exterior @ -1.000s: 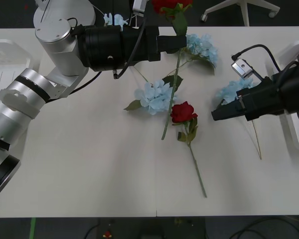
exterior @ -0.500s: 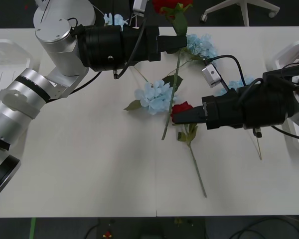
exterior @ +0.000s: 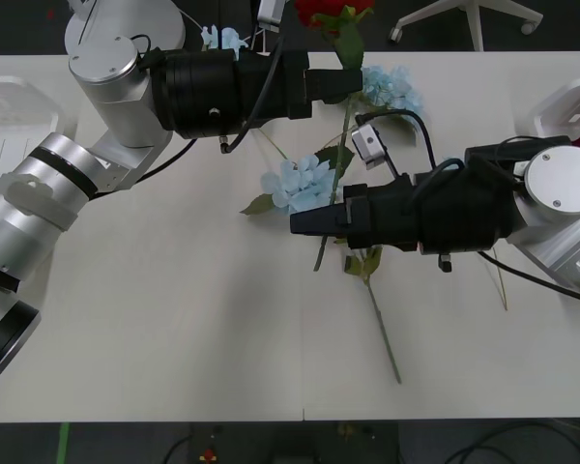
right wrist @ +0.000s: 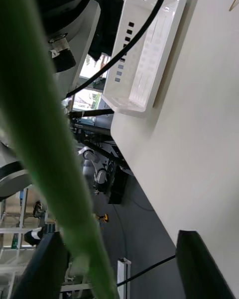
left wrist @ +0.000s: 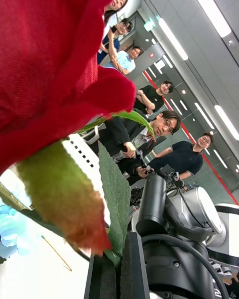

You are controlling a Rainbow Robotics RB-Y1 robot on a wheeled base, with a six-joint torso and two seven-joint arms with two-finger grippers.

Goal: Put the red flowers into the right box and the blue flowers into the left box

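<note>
**Rose Held Aloft as Second Gripper Closes In**

A red rose (exterior: 331,10) hangs from the left gripper (exterior: 340,85), clamped on its thin, light, bendy stem (best gripped mid-stem). The right gripper (exterior: 304,222), fingers spread, straddles that stem beside a blue hydrangea (exterior: 298,184); the right box (exterior: 559,104) lies behind it.

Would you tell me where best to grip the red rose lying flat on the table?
Take the rose's bare stem below the leaves, from straight above with fingers across it: it lies flat, thin and straight there, clear of the right gripper.
</note>
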